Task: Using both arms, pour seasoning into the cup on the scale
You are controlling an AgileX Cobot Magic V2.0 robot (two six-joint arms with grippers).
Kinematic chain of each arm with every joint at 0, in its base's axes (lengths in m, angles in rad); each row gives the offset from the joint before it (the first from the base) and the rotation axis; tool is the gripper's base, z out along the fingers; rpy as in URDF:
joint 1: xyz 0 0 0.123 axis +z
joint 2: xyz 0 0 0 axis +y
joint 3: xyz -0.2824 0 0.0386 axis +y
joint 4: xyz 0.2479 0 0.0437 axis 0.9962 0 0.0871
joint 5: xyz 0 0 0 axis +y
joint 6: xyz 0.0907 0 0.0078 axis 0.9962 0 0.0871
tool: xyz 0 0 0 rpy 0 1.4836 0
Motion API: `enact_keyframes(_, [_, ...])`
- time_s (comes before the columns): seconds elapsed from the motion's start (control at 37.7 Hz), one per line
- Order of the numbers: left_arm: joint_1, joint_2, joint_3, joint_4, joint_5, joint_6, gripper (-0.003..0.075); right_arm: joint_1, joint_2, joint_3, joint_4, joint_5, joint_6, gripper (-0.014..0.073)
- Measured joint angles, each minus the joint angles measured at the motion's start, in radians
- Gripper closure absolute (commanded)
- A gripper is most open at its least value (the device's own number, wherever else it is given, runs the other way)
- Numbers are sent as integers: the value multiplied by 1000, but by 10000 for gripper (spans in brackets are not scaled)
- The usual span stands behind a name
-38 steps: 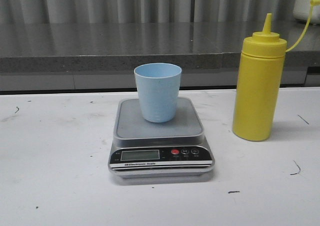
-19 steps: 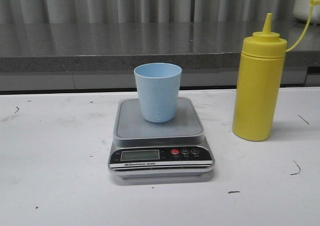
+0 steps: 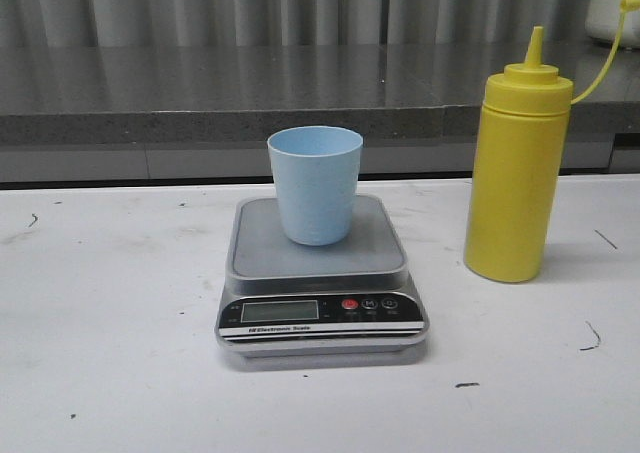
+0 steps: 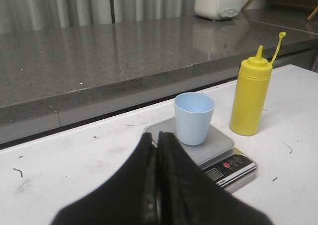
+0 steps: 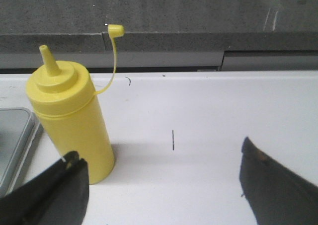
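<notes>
The pale blue cup (image 3: 315,184) stands upright on the grey platform of the silver scale (image 3: 320,303) at the table's middle. The yellow seasoning bottle (image 3: 516,168) stands upright to the right of the scale, its cap hanging off on its strap. Neither gripper shows in the front view. In the left wrist view my left gripper (image 4: 156,140) is shut and empty, short of the scale (image 4: 218,155), the cup (image 4: 193,118) and the bottle (image 4: 250,100). In the right wrist view my right gripper (image 5: 159,158) is wide open, with the bottle (image 5: 69,120) just beyond one finger.
A dark grey counter ledge (image 3: 250,98) runs along the back of the white table (image 3: 110,323). A white appliance (image 4: 217,1) sits on that counter at the far right. Small dark marks dot the tabletop.
</notes>
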Motion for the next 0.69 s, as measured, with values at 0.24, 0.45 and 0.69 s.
enact_keyframes(0.24, [0,0,0,0,0,0,740,59,222,32,8,-182,0,-37])
enact_keyframes(0.45, [0,0,0,0,0,0,740,194,414,115,11,-360,0,-37])
enact_keyframes(0.69, [0,0,0,0,0,0,740,271,636,132,11,-628,2,-37])
